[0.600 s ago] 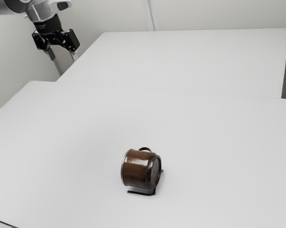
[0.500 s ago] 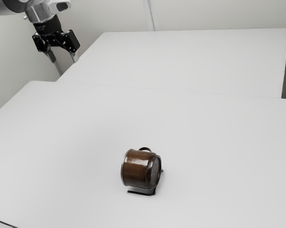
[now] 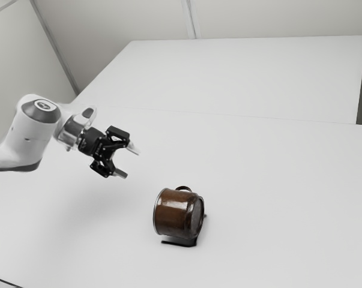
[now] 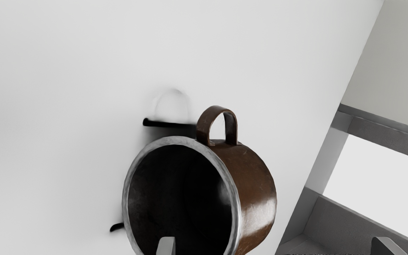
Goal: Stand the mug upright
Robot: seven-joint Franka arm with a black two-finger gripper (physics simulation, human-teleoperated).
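Observation:
In the exterior view my gripper [image 3: 128, 162] hangs above the table, up and to the left of the mug, its fingers spread with nothing between them. The brown mug [image 3: 177, 213] lies on its side, its rim toward the exterior view's left and its base toward the right. In the wrist view the mug [image 4: 255, 187] turns its dark opening and grey rim to the camera, and its handle sticks out from the side. The gripper [image 4: 275, 246] is open in that view, one fingertip overlapping the mug's mouth and the other well apart from it.
The mug lies on a white table [image 3: 259, 180], with black marks beside and under it. Behind is another white surface [image 3: 247, 72]. A dark thin line crosses the exterior view's lower left corner. Beyond the table edge, the wrist view has a grey frame-like structure [image 4: 352, 216].
The arm has swung from the exterior view's upper left down and toward the right, and my hand has tilted, bringing the gripper much closer to the mug. The mug has stayed where it was.

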